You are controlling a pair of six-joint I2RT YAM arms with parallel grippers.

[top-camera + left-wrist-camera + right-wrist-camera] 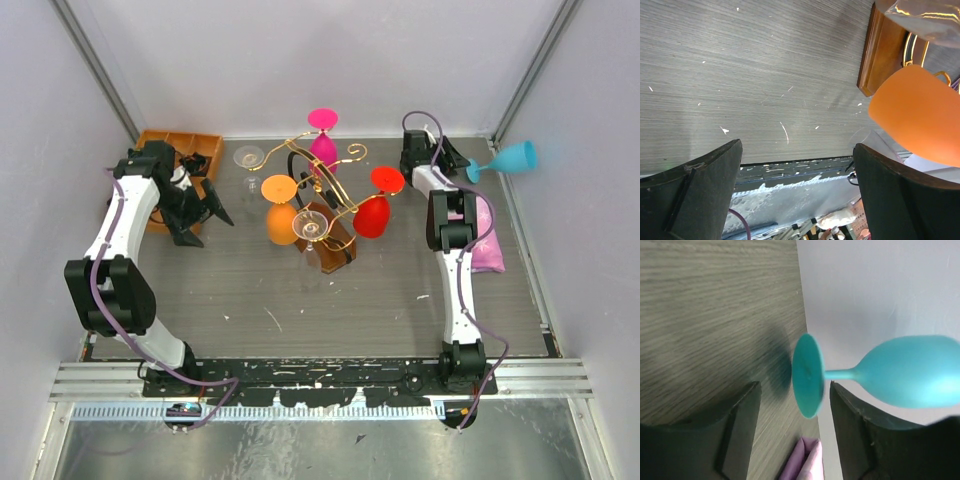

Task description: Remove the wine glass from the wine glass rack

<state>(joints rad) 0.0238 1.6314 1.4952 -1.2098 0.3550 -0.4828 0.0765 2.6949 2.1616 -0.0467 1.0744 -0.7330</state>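
The right jaws stand open with the foot of the teal wine glass (900, 372) between them, seemingly untouched, so they should centre on its stem before closing; the left jaws are open and empty.

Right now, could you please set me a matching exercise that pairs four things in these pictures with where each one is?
Things
1. teal stemmed wine glass
2. orange stemmed wine glass
3. compartmented wooden tray
4. pink folded cloth

Places
A. far left corner
B. on the gold wire rack
C. raised off the table, at the right end effector
D. lying flat near the right edge

Pairs: 1-C, 2-B, 3-A, 4-D
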